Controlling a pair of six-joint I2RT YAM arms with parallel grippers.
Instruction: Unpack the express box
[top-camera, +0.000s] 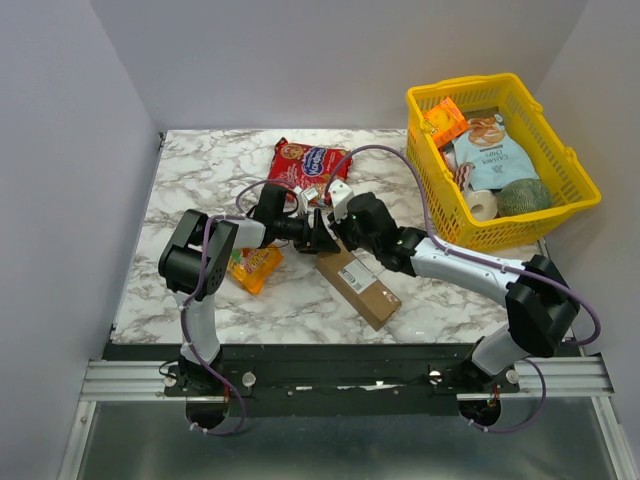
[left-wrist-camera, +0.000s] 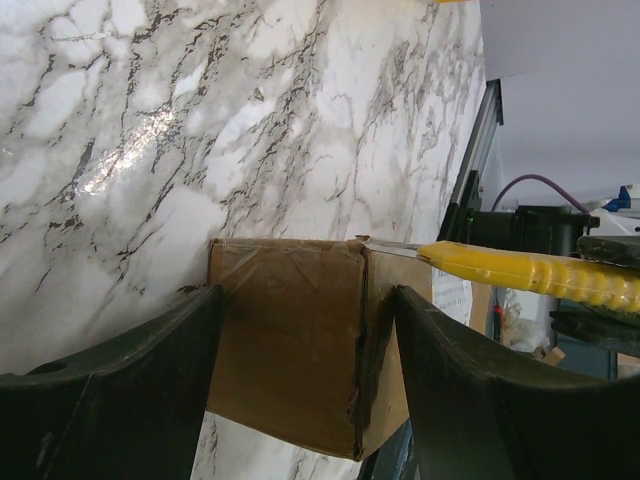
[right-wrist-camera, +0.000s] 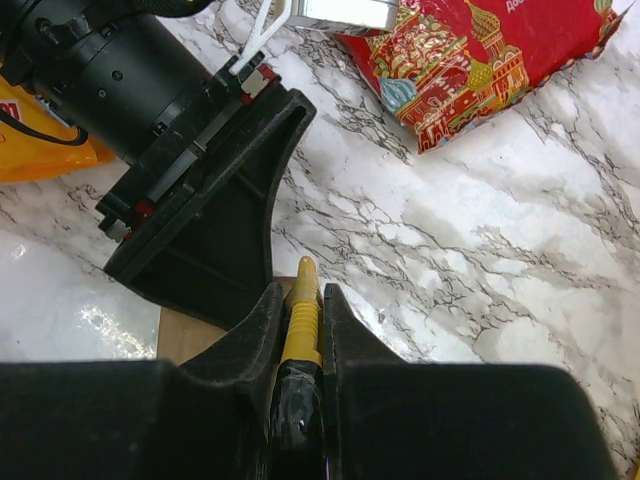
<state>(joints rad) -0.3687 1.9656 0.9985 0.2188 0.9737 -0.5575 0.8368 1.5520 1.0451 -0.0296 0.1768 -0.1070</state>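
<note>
The express box (top-camera: 360, 285), a brown carton with a white label, lies on the marble table in front of centre. My left gripper (top-camera: 322, 238) is shut on its far end. In the left wrist view the box end (left-wrist-camera: 285, 340) sits between the two black fingers (left-wrist-camera: 140, 370). My right gripper (top-camera: 347, 232) is shut on a yellow utility knife (right-wrist-camera: 302, 305). The knife (left-wrist-camera: 530, 272) reaches in from the right, with its blade tip at the box's top edge. In the right wrist view, a corner of the box (right-wrist-camera: 185, 335) shows under the left gripper's finger (right-wrist-camera: 220, 220).
A yellow basket (top-camera: 440, 195) full of goods stands at the back right. A red snack bag (top-camera: 310, 165) lies behind the grippers. An orange snack pack (top-camera: 255, 265) lies left of the box.
</note>
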